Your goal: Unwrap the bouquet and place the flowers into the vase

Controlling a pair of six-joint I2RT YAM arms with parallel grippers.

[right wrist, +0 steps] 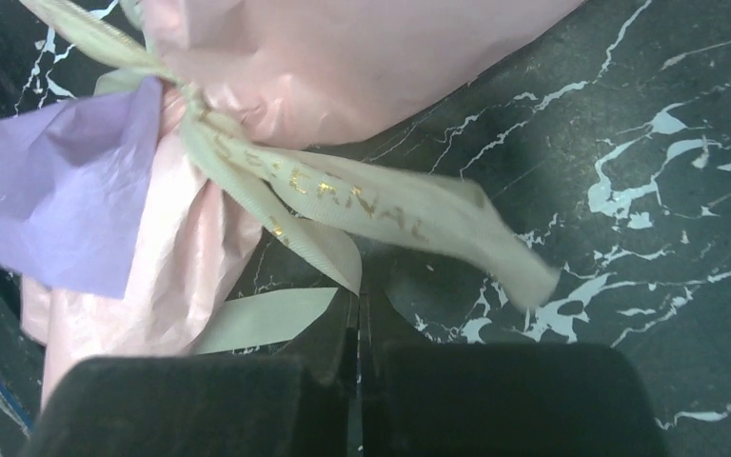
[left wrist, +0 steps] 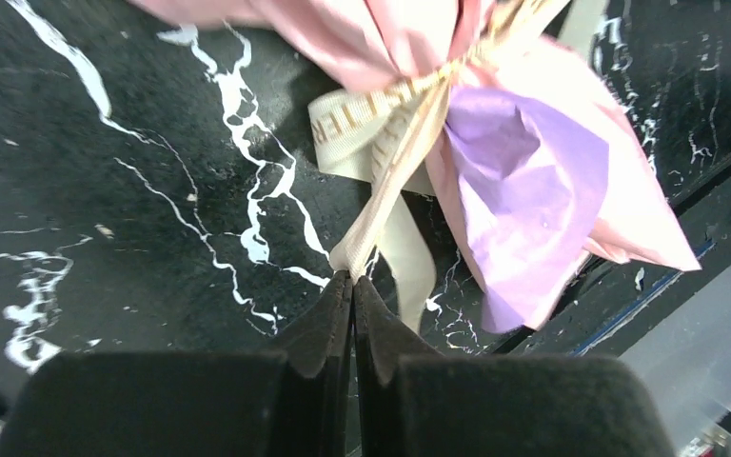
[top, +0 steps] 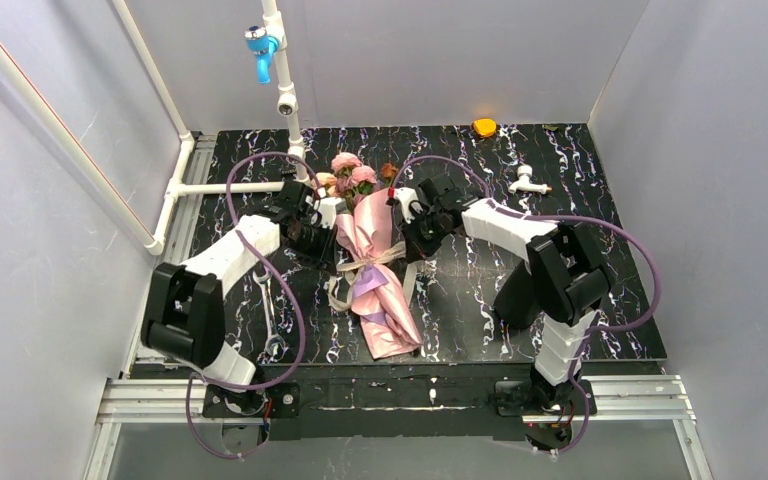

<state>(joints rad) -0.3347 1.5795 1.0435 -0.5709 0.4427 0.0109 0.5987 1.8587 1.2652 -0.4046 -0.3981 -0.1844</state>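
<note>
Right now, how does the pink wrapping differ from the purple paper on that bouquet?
The pink wrapping paper is glossy; the lilac paper looks matte. The pink wrapping paper forms the big outer cone, while the lilac paper shows as a sizeable sheet at the knot and again further down. Both are crinkled and cinched by the same beige ribbon.

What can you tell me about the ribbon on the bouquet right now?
The ribbon is flat beige tape, woven-looking, with gold lettering. It is knotted round the waist of the bouquet, where the pink paper gathers over lilac. Its loops and tails splay onto the black marbled table. The left gripper is shut with one tail's end at its tips, apparently pinched. The right gripper is shut where another tail meets its fingers. The knot looks intact.
</note>
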